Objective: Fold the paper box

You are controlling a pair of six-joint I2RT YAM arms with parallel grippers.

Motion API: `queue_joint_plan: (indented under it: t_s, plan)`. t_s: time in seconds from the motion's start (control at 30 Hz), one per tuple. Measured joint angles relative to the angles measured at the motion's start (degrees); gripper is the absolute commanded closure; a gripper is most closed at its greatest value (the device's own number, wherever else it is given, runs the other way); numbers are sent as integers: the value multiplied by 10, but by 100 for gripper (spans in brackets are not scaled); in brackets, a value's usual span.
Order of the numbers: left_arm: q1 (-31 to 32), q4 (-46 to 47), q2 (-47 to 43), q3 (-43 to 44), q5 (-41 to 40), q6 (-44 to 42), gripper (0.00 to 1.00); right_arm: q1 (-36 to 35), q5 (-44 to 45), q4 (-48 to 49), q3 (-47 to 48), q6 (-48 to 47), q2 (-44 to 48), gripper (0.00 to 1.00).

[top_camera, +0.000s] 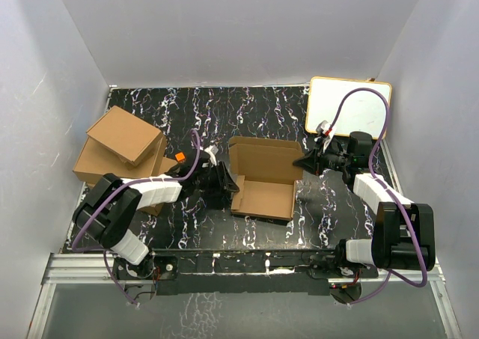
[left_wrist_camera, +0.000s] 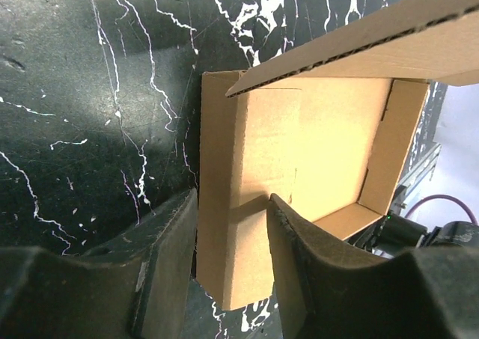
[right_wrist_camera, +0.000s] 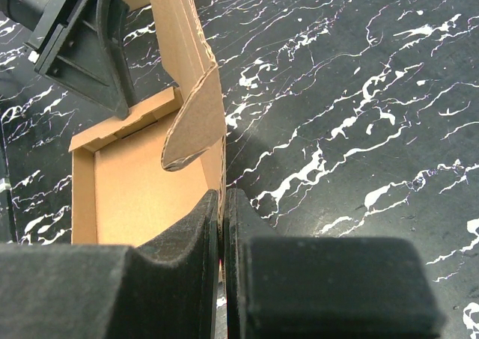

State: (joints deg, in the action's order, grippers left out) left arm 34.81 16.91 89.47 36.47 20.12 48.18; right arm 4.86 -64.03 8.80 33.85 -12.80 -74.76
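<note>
Right fingers [right_wrist_camera: 187, 242] pinch the edge of the paper box's raised lid; left fingers [left_wrist_camera: 314, 264] straddle its side wall [left_wrist_camera: 232, 204], grip unclear; tray walls stand, lid [top_camera: 266, 159] open, closing remains

We can read no lettering, number, label or brand anywhere. The plain brown corrugated-cardboard mailer box [top_camera: 262, 193] shows bare faces, the white board with a yellow rim [top_camera: 359, 103] looks blank, and the small orange patch [top_camera: 179, 157] is too small to make out.
</note>
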Motion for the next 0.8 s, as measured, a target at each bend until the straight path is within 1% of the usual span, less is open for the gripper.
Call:
queue_joint_plan:
  t_s: [0.23,0.5,0.8]
  plan:
    - [19,-54,0,26,-44,-24,57,0,0,0,0,0,-1,92]
    - [45,-120,0,63,-103,-50,50,-1,0,0,0,0,-3,92]
    - [74,-204,7,128,-174,-71,50,-3,0,0,0,0,-3,92]
